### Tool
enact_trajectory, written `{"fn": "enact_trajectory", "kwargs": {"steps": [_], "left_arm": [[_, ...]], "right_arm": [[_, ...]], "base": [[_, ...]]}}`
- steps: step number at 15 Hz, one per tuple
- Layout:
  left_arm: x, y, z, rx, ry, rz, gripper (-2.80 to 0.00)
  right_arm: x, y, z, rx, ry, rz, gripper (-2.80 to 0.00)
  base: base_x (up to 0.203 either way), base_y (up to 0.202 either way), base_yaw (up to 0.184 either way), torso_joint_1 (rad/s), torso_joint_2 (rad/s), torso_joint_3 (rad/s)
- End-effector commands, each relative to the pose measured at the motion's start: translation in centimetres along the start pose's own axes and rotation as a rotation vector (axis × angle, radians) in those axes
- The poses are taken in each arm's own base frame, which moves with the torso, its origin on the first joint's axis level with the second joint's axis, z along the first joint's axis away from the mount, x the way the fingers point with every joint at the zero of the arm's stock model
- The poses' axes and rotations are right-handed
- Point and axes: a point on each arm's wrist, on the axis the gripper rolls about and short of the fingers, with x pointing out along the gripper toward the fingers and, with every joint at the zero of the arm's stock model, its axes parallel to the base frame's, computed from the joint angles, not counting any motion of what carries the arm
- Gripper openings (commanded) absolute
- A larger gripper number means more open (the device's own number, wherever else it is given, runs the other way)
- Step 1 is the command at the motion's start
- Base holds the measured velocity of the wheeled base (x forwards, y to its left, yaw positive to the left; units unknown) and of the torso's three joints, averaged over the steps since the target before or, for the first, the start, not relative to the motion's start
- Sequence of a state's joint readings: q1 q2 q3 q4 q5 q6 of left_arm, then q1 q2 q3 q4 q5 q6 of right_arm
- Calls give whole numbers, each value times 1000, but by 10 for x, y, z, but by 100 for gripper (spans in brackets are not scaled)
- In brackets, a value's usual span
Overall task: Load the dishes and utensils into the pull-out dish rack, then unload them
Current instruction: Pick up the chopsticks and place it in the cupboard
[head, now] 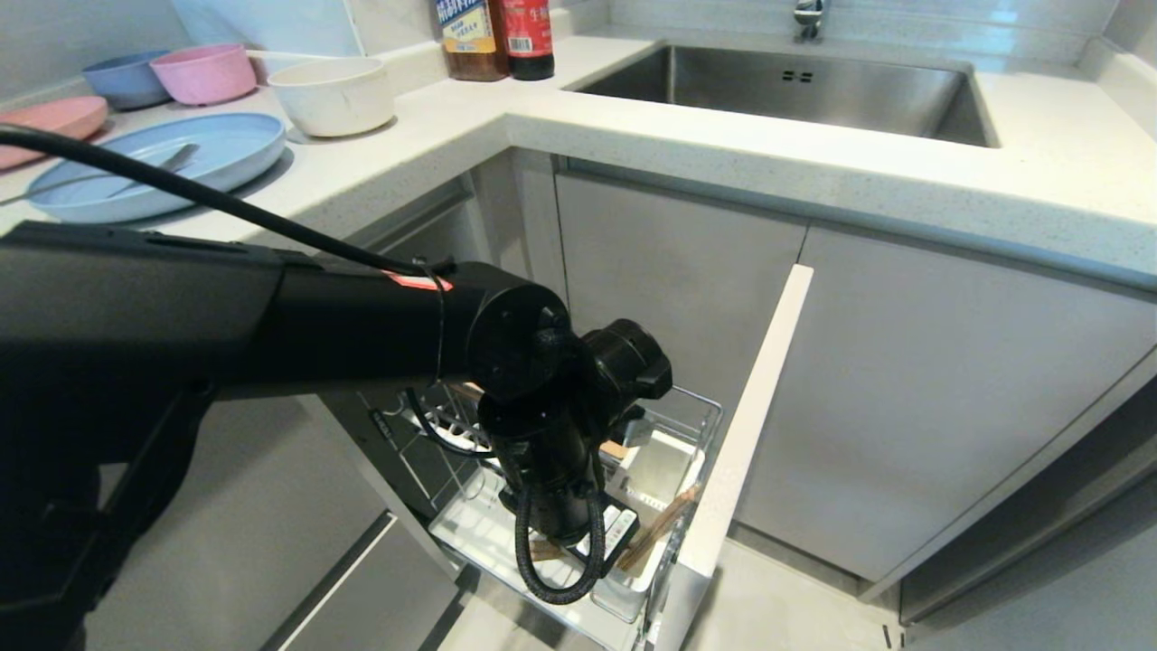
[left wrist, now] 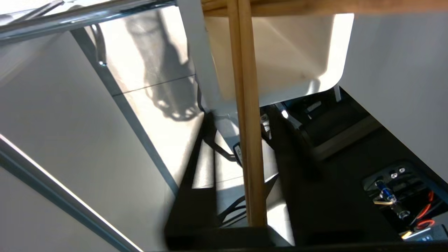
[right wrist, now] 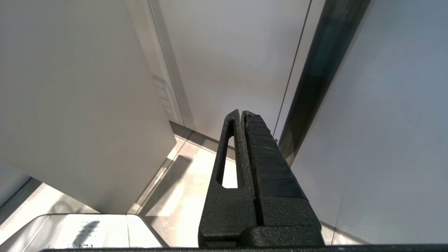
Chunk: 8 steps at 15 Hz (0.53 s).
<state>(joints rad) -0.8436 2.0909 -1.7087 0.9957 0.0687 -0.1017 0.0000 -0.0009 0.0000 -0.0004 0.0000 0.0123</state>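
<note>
Chopsticks (left wrist: 249, 140): standing between the parted fingers of the left gripper (left wrist: 241, 196) over the rack (head: 696, 411)'s white utensil holder (left wrist: 280, 59); advise spreading fully, then lifting straight up clear of the wire rim.

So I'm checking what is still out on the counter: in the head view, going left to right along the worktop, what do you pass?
Pink plate → blue plate with a utensil on it → blue bowl → pink bowl → off-white bowl → two bottles → sink.
</note>
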Motion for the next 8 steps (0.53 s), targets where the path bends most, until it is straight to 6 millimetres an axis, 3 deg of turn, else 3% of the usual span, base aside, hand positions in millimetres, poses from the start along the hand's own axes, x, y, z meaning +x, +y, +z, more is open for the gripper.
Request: {"fn": "enact_trajectory", "kwargs": {"steps": [1, 8], "left_arm": [[-2, 1, -1, -2, 3, -1, 0], [-16, 4, -5, -9, -35, -2, 0]], "right_arm": [[0, 0, 0, 0, 2, 0, -280], [0, 0, 0, 0, 2, 0, -280]], "base": [[0, 0, 0, 0, 0, 0], [0, 0, 0, 0, 0, 0]]}}
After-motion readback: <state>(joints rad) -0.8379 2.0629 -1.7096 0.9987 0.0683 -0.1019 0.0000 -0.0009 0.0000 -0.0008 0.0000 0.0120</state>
